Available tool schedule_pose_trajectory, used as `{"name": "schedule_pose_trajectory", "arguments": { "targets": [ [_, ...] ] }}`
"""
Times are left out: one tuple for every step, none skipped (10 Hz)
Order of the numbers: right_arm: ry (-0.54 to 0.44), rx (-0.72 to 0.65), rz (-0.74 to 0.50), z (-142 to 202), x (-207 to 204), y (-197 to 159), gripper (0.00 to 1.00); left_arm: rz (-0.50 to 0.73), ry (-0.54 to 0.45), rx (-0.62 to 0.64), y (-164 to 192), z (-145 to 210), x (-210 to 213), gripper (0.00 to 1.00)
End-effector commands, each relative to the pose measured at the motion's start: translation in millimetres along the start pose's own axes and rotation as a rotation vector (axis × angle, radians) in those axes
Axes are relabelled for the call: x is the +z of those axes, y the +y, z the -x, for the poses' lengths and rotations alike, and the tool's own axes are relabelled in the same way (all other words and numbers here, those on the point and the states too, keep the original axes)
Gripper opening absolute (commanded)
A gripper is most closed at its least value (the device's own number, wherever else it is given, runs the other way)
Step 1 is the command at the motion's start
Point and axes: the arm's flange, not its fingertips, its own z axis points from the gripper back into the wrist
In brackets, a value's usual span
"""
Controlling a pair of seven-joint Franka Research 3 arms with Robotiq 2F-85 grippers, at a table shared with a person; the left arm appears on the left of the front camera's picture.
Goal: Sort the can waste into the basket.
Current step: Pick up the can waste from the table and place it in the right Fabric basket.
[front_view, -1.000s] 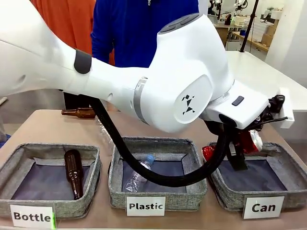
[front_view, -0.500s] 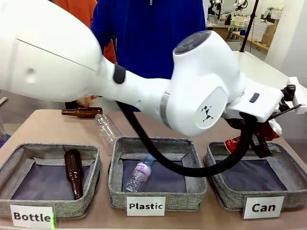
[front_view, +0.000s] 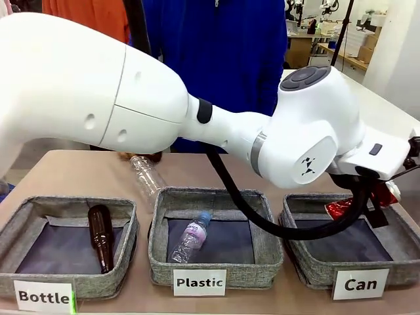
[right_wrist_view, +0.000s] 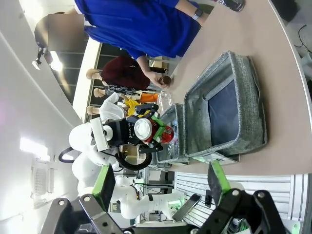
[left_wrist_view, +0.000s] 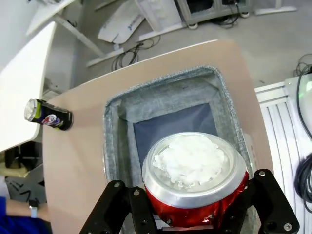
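Observation:
My left arm reaches across the table to the grey basket labelled "Can" (front_view: 314, 272). My left gripper (front_view: 371, 201) is shut on the crushed red-and-silver can (front_view: 339, 209) and holds it just above the basket's right half. In the left wrist view the can (left_wrist_view: 193, 161) sits between the fingers of the left gripper (left_wrist_view: 192, 197), its silver end facing the camera, directly over the basket (left_wrist_view: 168, 97) and its dark base. The dark can with the round logo (left_wrist_view: 48, 114) stands upright on the table beyond the basket. My right gripper (right_wrist_view: 161, 195) is open and holds nothing, well off from the baskets.
The "Plastic" bin (front_view: 164, 259) holds a clear bottle (front_view: 190, 239). The "Bottle" bin (front_view: 125, 262) holds a brown bottle (front_view: 100, 236). Another clear bottle (front_view: 146, 174) lies on the table behind them. A person in blue (front_view: 223, 52) stands at the far side.
My left arm has swung to the right, carrying the red can from the Can basket's left rim to above its right half.

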Motion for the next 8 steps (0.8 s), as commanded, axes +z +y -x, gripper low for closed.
{"name": "schedule_pose_trajectory", "arguments": {
  "targets": [
    [-0.003, 0.004, 0.0, 0.5, 0.8, 1.1, 1.0, -0.016, 0.004, -0.01, 1.9, -13.7, -0.4, 0.56],
    [-0.003, 0.004, 0.0, 0.5, 0.8, 1.1, 1.0, -0.017, 0.0, 0.0, 1.4, -13.5, -0.2, 0.57],
    [-0.003, 0.004, 0.0, 0.5, 0.8, 1.1, 1.0, -0.024, 0.0, -0.002, -0.1, -13.3, -1.3, 1.0],
    [-0.003, 0.004, 0.0, 0.5, 0.8, 1.1, 1.0, -0.031, -0.004, -0.002, -0.4, -12.9, -2.4, 0.58],
    [-0.003, 0.004, 0.0, 0.5, 0.8, 1.1, 1.0, -0.048, -0.016, 0.009, 0.7, -13.5, -1.4, 1.0],
    [-0.003, 0.004, 0.0, 0.5, 0.8, 1.1, 1.0, -0.053, -0.021, 0.008, 1.7, -13.7, -0.3, 1.0],
    [-0.003, 0.004, 0.0, 0.5, 0.8, 1.1, 1.0, -0.065, -0.018, 0.003, 2.1, -13.7, 1.6, 1.0],
    [-0.003, 0.004, 0.0, 0.5, 0.8, 1.1, 1.0, -0.067, -0.025, 0.003, 2.0, -13.5, 3.8, 1.0]
  ]
}}
